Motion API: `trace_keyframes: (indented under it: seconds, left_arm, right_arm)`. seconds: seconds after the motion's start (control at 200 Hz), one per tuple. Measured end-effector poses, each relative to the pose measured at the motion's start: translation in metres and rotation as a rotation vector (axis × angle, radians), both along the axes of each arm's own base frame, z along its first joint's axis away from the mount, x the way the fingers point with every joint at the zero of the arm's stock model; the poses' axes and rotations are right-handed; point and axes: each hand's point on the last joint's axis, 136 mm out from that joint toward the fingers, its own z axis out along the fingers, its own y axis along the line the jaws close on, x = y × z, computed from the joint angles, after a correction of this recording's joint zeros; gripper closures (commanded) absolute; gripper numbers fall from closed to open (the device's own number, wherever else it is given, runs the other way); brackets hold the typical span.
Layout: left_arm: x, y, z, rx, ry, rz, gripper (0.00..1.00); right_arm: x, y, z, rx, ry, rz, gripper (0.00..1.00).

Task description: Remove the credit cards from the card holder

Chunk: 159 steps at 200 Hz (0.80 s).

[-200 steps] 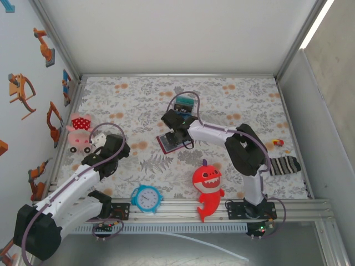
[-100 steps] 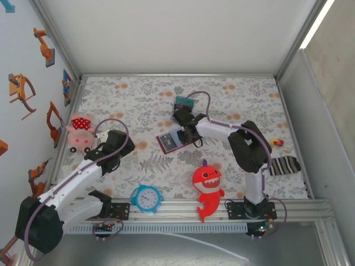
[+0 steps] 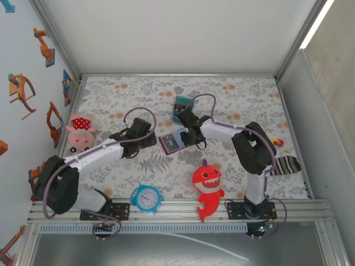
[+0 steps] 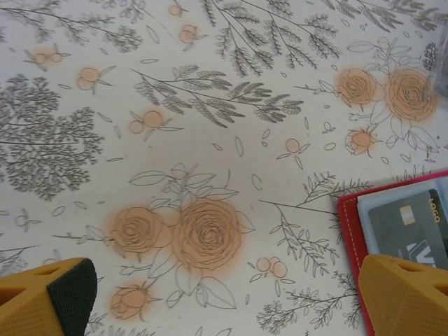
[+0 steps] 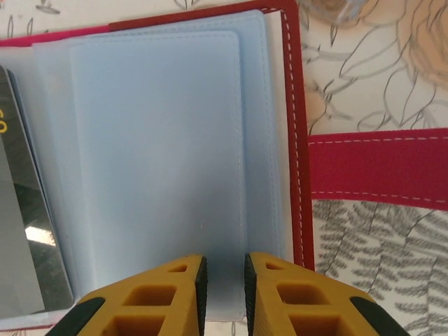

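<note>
Lying open, slanted near-left to far-right, the card holder (image 3: 168, 144) meets the nearly-closed right pincer (image 5: 224, 276); left pincer (image 4: 224, 297) gapes empty.

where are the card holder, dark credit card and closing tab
card holder (image 3: 170, 143), top external view, middle of its open face
dark credit card (image 4: 409, 227), left wrist view, its grey face
closing tab (image 5: 381, 168), right wrist view, middle of the red strap

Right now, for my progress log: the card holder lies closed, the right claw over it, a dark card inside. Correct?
Not closed: the card holder lies open, as the right wrist view shows. The right claw is over it, a dark card inside.
</note>
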Motion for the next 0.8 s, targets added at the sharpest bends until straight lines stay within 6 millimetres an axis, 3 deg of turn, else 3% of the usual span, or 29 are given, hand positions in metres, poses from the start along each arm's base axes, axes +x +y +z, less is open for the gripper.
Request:
trace_keyframes:
  seconds: [0.391,0.556,0.666,0.796]
  left_arm:
    - [0.001,-0.018,-0.035,0.020,0.094,-0.055,0.03]
    - [-0.003,-0.022,-0.042,0.031,0.114,-0.078,0.03]
    - [-0.004,-0.023,-0.042,0.031,0.114,-0.083,0.03]
    - [-0.004,-0.024,-0.042,0.025,0.116,-0.086,0.03]
  right_arm:
    - [-0.031,0.018,0.002,0.168,0.083,-0.061,0.78]
    - [-0.036,0.011,0.005,0.139,0.089,-0.070,0.77]
    - [-0.036,0.001,0.017,0.103,0.068,-0.074,0.76]
    - [-0.027,0.004,0.044,0.128,0.011,-0.070,0.77]
